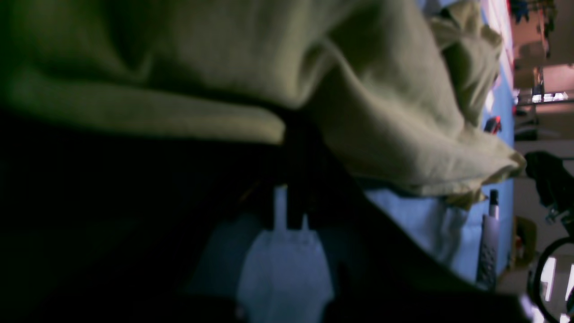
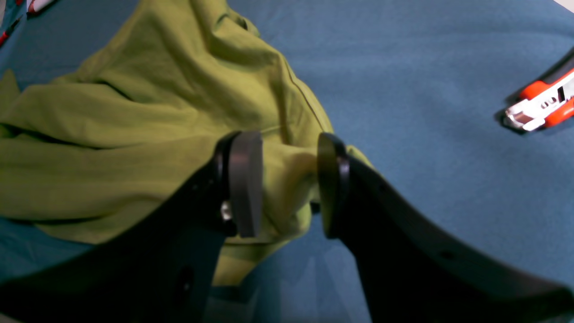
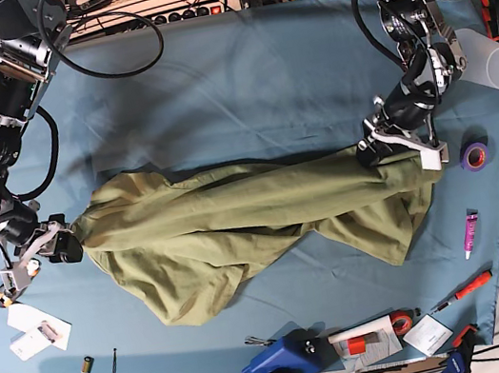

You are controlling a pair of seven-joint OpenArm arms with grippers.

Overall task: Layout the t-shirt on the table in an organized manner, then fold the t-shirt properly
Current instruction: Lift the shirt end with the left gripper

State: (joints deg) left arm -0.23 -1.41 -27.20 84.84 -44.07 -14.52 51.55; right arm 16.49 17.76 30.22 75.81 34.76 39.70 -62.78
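Base view: olive-green cotton t-shirt [image 3: 237,222] stretched lengthwise across blue-clothed desk [image 3: 241,82] between arms; left pincer [image 3: 380,150] clamped on one end, right pincer [image 2: 287,179] part open, astride the other.

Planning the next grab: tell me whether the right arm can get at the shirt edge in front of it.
Probably yes. The right gripper stands open with a fold of the t-shirt already between its pads; nothing blocks it.
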